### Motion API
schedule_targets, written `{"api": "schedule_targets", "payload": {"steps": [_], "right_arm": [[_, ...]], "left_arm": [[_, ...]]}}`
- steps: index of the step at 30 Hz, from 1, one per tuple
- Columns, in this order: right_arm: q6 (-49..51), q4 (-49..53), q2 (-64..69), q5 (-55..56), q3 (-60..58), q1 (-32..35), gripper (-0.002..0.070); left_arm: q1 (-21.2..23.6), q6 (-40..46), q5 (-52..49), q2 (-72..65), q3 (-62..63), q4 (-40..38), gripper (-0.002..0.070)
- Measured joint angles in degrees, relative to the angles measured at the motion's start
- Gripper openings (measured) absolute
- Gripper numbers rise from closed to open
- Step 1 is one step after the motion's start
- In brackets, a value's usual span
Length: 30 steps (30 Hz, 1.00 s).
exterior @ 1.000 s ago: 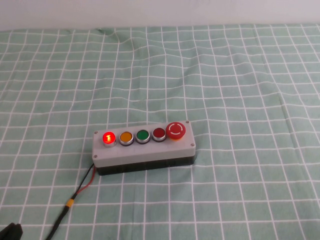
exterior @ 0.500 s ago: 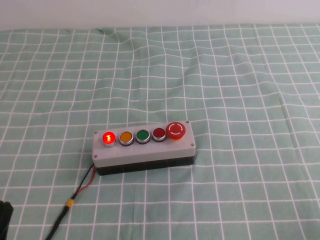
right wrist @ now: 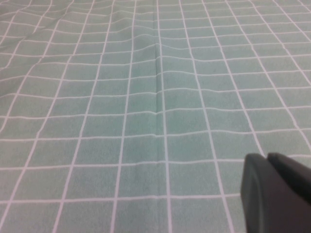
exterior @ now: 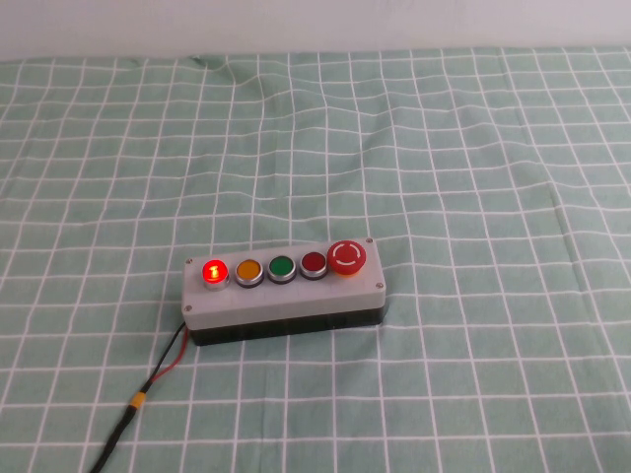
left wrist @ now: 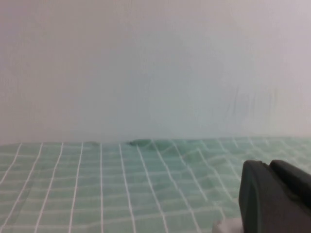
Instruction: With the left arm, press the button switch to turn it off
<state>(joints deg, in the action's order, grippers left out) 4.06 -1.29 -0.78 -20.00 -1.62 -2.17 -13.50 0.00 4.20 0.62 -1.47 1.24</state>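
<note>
Button switch [exterior: 213, 272] lit; left end effector [left wrist: 274, 199], right end effector [right wrist: 274, 194] away.

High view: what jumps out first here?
A grey five-button box sits near the middle of the green checked cloth, its end button, the small round bright-red push button, glowing. A red-black wire trails from it toward the near edge. The left gripper and right gripper show only in the wrist views.
</note>
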Motion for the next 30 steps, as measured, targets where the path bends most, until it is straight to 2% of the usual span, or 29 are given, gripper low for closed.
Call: {"api": "schedule_targets", "payload": {"steps": [4, 9, 13, 16, 22, 30], "right_arm": [[0.0, 0.0, 0.0, 0.0, 0.0, 0.0, -0.0018], [0.0, 0.0, 0.0, 0.0, 0.0, 0.0, -0.0018], [0.0, 0.0, 0.0, 0.0, 0.0, 0.0, -0.0018], [0.0, 0.0, 0.0, 0.0, 0.0, 0.0, -0.0018], [0.0, 0.0, 0.0, 0.0, 0.0, 0.0, -0.0018], [0.0, 0.0, 0.0, 0.0, 0.0, 0.0, -0.0018]], "left_arm": [[0.0, -3.4, 9.7, 0.0, 0.0, 0.0, -0.0002], [0.0, -5.2, 32.3, 0.1, 0.0, -1.2, -0.0002], [0.0, -5.4, 34.2, 0.1, 4.3, -4.7, -0.0002], [0.0, -5.4, 29.3, 0.2, 10.7, -5.4, -0.0002], [0.0, -5.5, 12.6, -1.8, 24.9, -5.6, -0.0002], [0.0, -5.8, -17.5, -16.8, 41.6, -5.6, -0.0002]]}}
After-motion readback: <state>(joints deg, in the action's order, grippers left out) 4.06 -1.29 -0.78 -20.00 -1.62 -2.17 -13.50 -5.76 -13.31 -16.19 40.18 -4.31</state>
